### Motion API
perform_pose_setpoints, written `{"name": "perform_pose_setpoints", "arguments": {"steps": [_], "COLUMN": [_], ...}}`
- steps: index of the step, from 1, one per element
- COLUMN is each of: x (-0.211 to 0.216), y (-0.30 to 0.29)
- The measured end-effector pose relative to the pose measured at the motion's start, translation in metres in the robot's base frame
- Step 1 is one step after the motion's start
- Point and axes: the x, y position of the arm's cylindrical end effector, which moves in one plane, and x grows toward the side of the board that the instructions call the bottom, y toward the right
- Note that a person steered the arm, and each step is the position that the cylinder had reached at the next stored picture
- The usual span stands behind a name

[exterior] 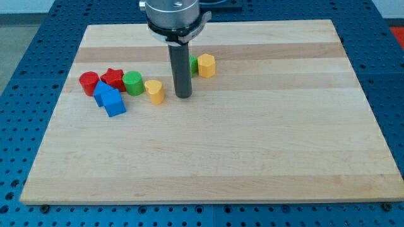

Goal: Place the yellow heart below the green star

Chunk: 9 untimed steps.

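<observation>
Wooden board (252, 164) lies mostly bare near the camera. No jaws here: my tip (183, 96) holds nothing, just right of the yellow heart (154, 91). Behind the rod, probably the green star (194, 64), mostly hidden. Heart sits lower-left of it; task unfinished.

Inspection finds no legible text, label, brand mark, number or sign anywhere in the camera view. The wooden board (214, 145) shows only plain grain. The coloured blocks carry no markings on their visible faces. The metal mount (172, 16) above the rod bears no readable lettering at this resolution. The blue perforated table (25, 94) surrounding the board is likewise unmarked.
</observation>
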Motion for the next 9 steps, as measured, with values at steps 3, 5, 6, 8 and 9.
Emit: {"name": "perform_pose_setpoints", "arguments": {"steps": [3, 5, 6, 8, 9], "x": [0.026, 0.032, 0.039, 0.039, 0.037], "y": [0.0, -0.005, -0.022, -0.072, -0.077]}}
